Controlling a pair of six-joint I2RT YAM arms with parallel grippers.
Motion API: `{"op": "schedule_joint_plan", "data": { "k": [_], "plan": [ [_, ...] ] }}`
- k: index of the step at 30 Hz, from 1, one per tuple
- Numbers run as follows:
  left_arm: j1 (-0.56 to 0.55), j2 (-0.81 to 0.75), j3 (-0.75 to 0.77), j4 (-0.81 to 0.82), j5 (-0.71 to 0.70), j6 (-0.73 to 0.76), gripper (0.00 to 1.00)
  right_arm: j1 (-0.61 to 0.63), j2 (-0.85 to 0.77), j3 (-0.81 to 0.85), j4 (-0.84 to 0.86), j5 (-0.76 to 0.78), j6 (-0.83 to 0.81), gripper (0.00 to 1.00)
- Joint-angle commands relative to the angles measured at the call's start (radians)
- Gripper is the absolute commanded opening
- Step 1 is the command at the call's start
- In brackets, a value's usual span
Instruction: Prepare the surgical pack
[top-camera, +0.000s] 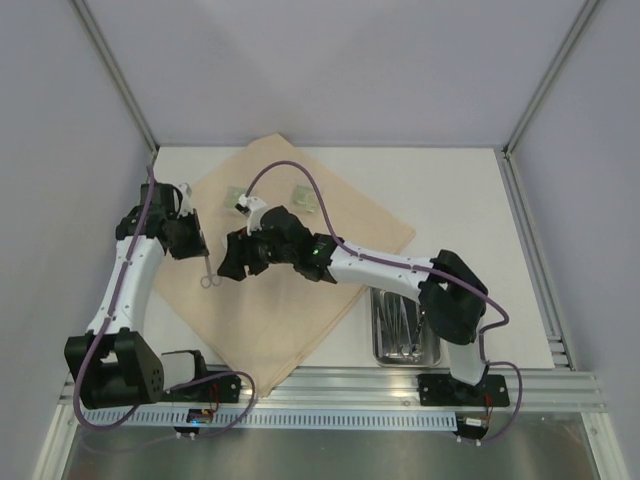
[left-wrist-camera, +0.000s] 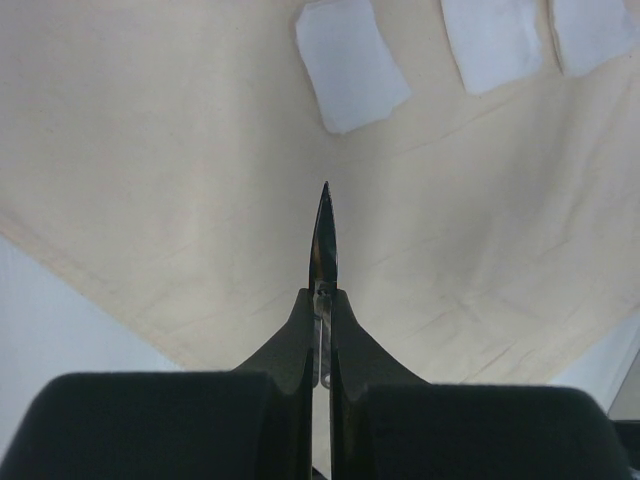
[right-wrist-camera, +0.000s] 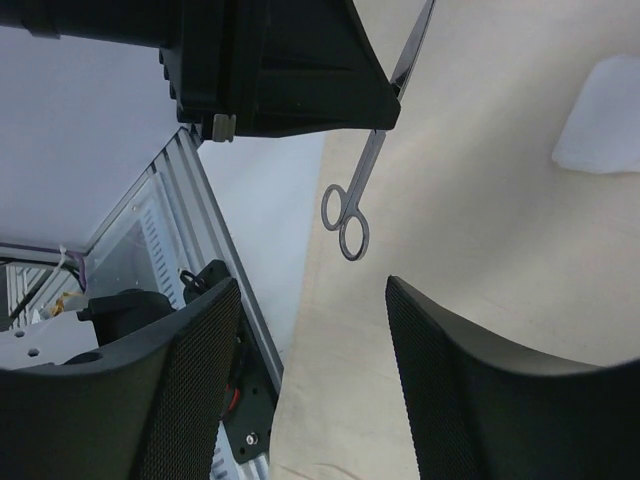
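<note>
The left gripper is clenched on the scissors near their pivot, loops dangling free, probably to offer them across. The right gripper hangs spread wide near those loops, above the cloth, with the white pads lying farther up it.

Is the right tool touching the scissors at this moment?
Apart. In the right wrist view the scissors hang from the left tool, and tan cloth shows between their rings and both open fingers of the right tool.
</note>
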Motion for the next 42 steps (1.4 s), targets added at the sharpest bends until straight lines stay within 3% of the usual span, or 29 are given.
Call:
{"op": "schedule_joint_plan", "data": {
  "k": [1,12,21,24,25,28,36,39,42],
  "plan": [
    [-0.004,-0.028,0.024,-0.019,0.029,-0.002,0.0,0.005,0.046,0.053,0.058,-0.051,0.014,0.62],
    [-0.004,-0.08,0.024,-0.038,0.075,-0.024,0.0,0.001,0.207,0.201,0.092,-0.081,0.078,0.56],
    [-0.003,-0.09,0.018,-0.038,0.085,-0.034,0.0,-0.001,0.257,0.272,0.015,-0.035,0.074,0.45],
    [-0.003,-0.088,0.009,-0.038,0.086,-0.034,0.0,-0.001,0.264,0.275,0.023,-0.038,0.086,0.28],
    [-0.003,-0.089,0.007,-0.037,0.088,-0.034,0.0,0.001,0.267,0.28,0.024,-0.043,0.094,0.14],
    [-0.003,-0.086,0.001,-0.035,0.097,-0.036,0.0,-0.001,0.284,0.293,0.023,-0.057,0.105,0.0],
    [-0.004,-0.091,-0.013,-0.046,0.115,-0.044,0.0,-0.001,0.303,0.313,0.026,-0.07,0.117,0.01],
    [-0.003,-0.088,-0.016,-0.039,0.12,-0.045,0.0,-0.001,0.313,0.332,0.023,-0.086,0.117,0.15],
    [-0.004,-0.085,-0.013,-0.035,0.12,-0.045,0.0,-0.001,0.321,0.339,0.02,-0.089,0.121,0.16]
  ]
}}
